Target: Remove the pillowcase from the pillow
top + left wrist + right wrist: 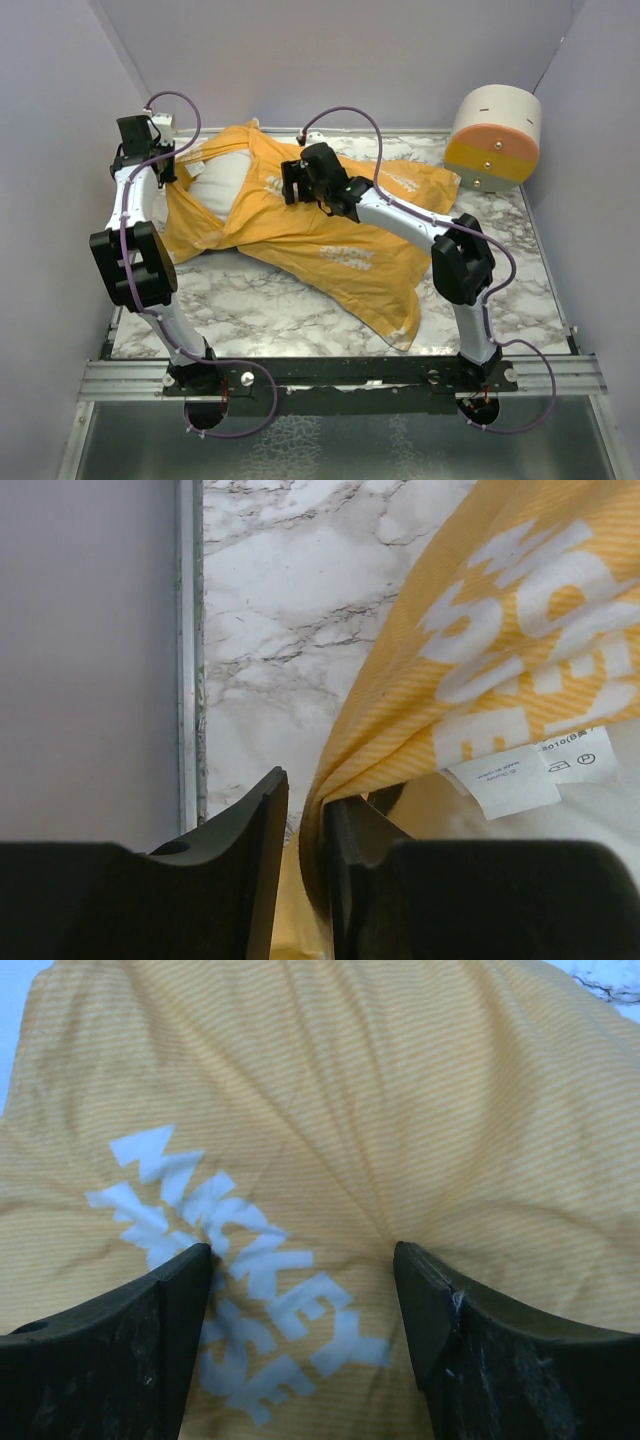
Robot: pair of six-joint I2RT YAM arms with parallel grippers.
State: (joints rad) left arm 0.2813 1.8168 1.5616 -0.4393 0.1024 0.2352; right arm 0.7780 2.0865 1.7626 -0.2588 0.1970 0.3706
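The pillowcase point(330, 250) lies yellow-orange side up with pale lettering, stretched from the far left to the near right of the table. The white pillow point(222, 182) shows through its opening at the far left. My left gripper point(162, 165) is shut on the pillowcase's opening edge point(400, 710), with a fold of fabric between its fingers point(255, 850); the midpoint of the gripper is here point(305, 825). A white label point(520, 775) and the pillow point(600, 820) show beside it. My right gripper point(295, 185) is open and pressed down on the pillowcase point(330, 1110) over the pillow, straddling the lettering point(300, 1260).
A cream-and-orange cylinder point(495, 135) stands at the far right corner. Grey walls enclose the marble table point(260, 300) on the left, back and right. The left wall and table rail point(188, 650) run close by the left gripper.
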